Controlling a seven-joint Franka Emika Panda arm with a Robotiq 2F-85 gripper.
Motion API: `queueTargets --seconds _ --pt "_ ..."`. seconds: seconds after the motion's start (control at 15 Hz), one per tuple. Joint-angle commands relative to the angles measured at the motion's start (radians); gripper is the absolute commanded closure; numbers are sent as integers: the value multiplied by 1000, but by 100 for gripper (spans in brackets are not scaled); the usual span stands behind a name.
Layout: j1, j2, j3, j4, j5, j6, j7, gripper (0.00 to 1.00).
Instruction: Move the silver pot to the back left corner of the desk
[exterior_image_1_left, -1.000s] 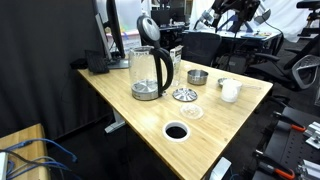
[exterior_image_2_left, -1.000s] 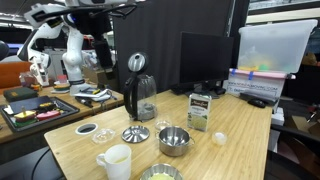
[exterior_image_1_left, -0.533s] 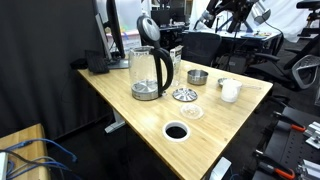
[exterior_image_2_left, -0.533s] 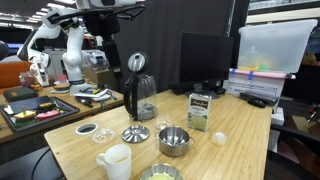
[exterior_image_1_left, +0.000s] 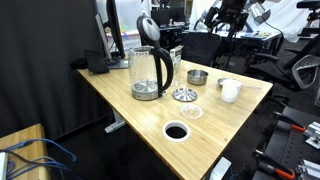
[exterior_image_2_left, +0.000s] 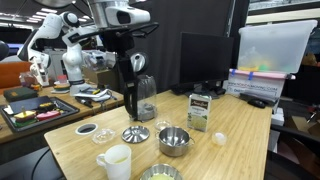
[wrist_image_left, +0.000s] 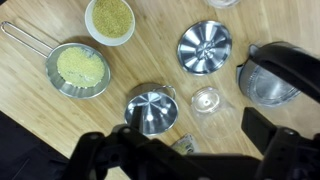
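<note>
Silver pot (wrist_image_left: 151, 110) is sitting upright on desk (exterior_image_2_left: 245, 148), near kettle (wrist_image_left: 275, 75) & flat disc (wrist_image_left: 204, 47). Gripper (wrist_image_left: 186, 157) is hanging well above pot w/ jaws wide apart, gripping nothing.

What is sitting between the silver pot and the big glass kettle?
A small clear round glass piece lies on the desk between the silver pot and the kettle. That shows in the wrist view.

Shiny polished-steel silver pot (wrist_image_left: 150, 110) and glossy metal lid (wrist_image_left: 204, 47) on a smooth matt light-wood bench (wrist_image_left: 140, 55); clear glass kettle (exterior_image_1_left: 146, 72)
</note>
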Motion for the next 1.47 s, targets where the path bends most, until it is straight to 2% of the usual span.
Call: queueTargets --seconds 0.0,0.33,0.4,0.6,0.93,1.0,1.4 --pt "-57 160 21 91 -104 74 107 0" --pt "-45 378 -28 216 -176 90 244 0" --pt "-19 321 -44 170 -143 91 192 0" --pt "-13 387 -62 212 -156 92 219 0" --pt "-12 382 -61 215 -156 92 223 0" --pt "-16 395 -65 227 -203 83 287 0" --pt "-1 512 -112 287 -129 91 345 0"
